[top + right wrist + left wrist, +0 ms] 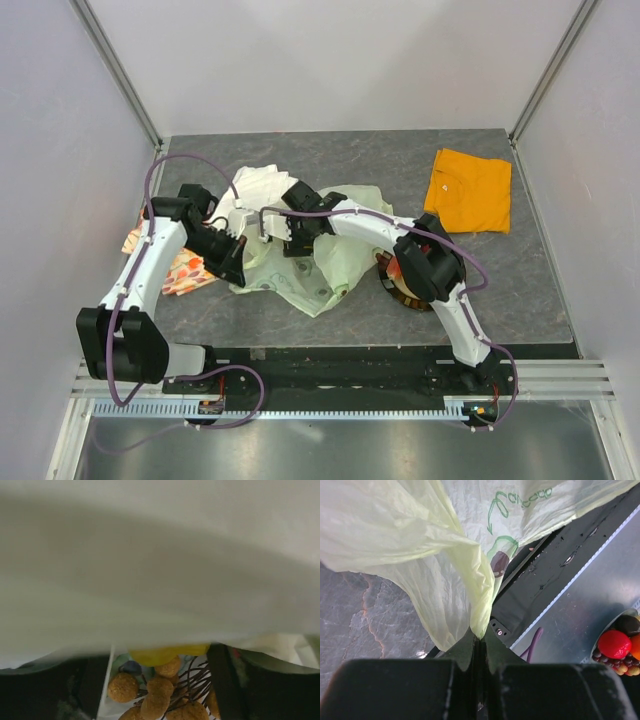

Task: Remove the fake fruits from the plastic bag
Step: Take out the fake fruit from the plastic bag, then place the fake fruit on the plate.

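The pale green plastic bag (330,262) lies crumpled mid-table. My left gripper (238,262) is shut on a fold of the plastic bag (465,565), pinched at the gripper (480,639) tips and pulled taut. My right gripper (297,238) reaches into the bag from the right. In the right wrist view, bag film (160,565) fills the upper part. Below it the right gripper (160,662) stands open around fake fruits: a bunch of brown-orange balls (160,687) on dark stems and a yellow piece (162,656). More fruits, with a red one (614,644), lie outside the bag under the right arm (398,283).
A white cloth (258,187) lies behind the bag. A fruit-printed cloth (178,272) sits under the left arm. An orange cloth (470,190) lies at the back right. The black base rail (330,365) runs along the table's near edge.
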Robot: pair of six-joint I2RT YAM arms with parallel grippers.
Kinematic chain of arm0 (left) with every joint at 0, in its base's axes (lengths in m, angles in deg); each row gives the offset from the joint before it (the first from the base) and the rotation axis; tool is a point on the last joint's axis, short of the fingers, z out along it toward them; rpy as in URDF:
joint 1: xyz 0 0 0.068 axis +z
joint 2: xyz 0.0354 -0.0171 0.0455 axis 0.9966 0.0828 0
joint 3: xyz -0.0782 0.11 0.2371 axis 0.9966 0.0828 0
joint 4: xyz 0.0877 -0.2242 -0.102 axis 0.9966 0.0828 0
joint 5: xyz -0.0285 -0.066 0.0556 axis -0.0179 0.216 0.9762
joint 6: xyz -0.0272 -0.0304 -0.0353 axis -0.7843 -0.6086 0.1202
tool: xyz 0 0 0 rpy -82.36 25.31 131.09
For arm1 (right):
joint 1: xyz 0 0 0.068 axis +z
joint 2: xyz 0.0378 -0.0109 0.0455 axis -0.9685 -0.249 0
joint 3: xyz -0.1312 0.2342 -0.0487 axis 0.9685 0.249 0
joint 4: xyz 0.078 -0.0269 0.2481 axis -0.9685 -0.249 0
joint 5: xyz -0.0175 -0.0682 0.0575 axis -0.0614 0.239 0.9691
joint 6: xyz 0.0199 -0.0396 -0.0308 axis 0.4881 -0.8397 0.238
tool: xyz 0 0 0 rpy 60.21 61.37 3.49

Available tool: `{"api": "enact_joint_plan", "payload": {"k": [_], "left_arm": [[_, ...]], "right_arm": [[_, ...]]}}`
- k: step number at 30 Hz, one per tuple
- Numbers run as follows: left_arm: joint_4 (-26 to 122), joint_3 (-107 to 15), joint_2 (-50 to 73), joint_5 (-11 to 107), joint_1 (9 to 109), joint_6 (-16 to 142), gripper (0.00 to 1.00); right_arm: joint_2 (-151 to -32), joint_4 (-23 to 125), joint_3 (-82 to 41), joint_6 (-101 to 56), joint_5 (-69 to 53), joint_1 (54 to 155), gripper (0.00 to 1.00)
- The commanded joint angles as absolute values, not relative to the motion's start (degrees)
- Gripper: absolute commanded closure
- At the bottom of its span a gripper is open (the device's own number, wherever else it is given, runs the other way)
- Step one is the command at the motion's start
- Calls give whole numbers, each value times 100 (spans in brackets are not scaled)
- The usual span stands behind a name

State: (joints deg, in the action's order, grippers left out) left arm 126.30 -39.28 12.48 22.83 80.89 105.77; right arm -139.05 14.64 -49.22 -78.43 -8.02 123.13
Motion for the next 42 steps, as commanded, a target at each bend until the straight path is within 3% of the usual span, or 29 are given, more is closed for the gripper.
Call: {"api": "enact_joint_plan", "payload": {"k": [1,3,6,9,20,25,42], "left_arm": [[12133,-4324,1283,1860,8060,10607,98],[12107,-4332,1265,1860,8060,10590,98],[12063,-4315,1239,1851,8060,10572,98],[11984,-4324,1273,1842,8060,10537,98],[11632,-4657,1607,2009,8060,10291,98],[11395,-4807,1765,2045,8060,10036,98],[11289,-4992,2109,1702,8060,9860,98]], "right_arm": [[-13781,1465,-4875,-8422,-729,12630,33],[-13703,1517,-4884,-8343,-790,12621,47],[-13344,1597,-4823,-8255,-747,12604,61],[-12799,1553,-4761,-8088,-589,12577,67],[-11251,201,-4946,-7288,-201,12314,72],[-10478,-134,-4191,-7349,-745,11919,73],[-8763,-1628,-1870,-8052,-914,8544,76]]}}
